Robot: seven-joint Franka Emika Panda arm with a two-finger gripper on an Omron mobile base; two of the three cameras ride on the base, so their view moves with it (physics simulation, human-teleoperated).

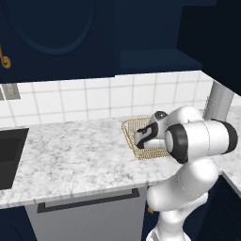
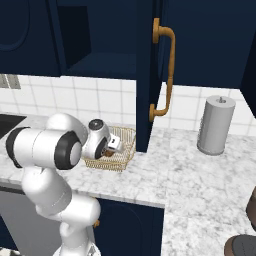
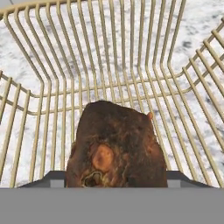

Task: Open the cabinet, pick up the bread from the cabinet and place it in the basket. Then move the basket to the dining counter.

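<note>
Okay, I've got the gripper [image 2: 106, 150] pinching the bread [image 3: 116, 146]; it hangs directly over the basket [image 3: 131, 52] floor; release next.

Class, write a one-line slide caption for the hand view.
Gripper holding the bread low inside the basket, marbled worktop visible through the wire.

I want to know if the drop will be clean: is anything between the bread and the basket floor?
Nothing visible. In the hand view the bread sits in the gripper inside the basket, with bare wire floor and marble showing beyond it. The part under the bread is hidden.
</note>
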